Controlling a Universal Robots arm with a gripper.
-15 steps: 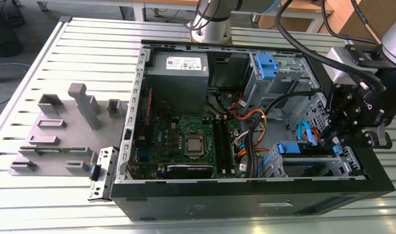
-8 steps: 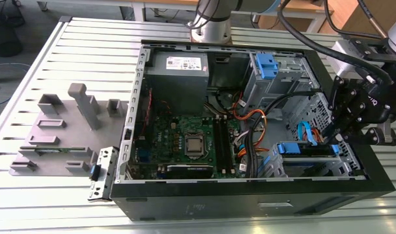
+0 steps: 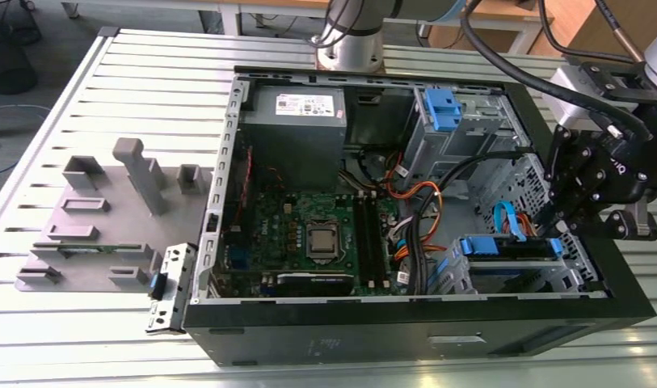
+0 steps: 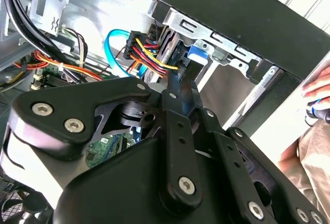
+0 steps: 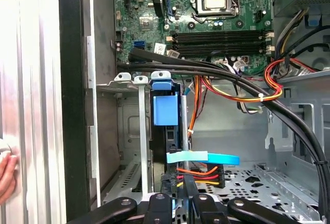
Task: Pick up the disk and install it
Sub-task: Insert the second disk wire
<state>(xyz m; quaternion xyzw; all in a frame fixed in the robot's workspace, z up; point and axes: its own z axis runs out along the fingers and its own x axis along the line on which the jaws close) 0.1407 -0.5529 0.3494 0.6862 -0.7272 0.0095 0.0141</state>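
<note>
Seeing gripper closest to lens in second wrist view, claw looking pressed together w/ tips right at back end of the disk; not managing to tell whether anything is pinched between them. Scanning exterior view from its left: noting grey fixture tray lying outside the PC case, w/ a few small parts resting on it. Moving inward: finding motherboard lying flat on case floor, grey power supply sitting at far end, cables running across the middle. Further toward exterior view's right: spotting a blue bracket standing in the far drive cage w/o any silver drive. Near corner: finding the disk already sitting inside the near drive bay, blue rails lining up w/ cage, gripper hanging just beside its end, touching or nearly so. Checking first wrist view: seeing the disk edge-on in its slot, blue tab facing outward, gripper in line w/ it. Also catching a person's hand outside the case wall. Judging pick-up as done and install as mostly done; not confirming full seating.
</note>
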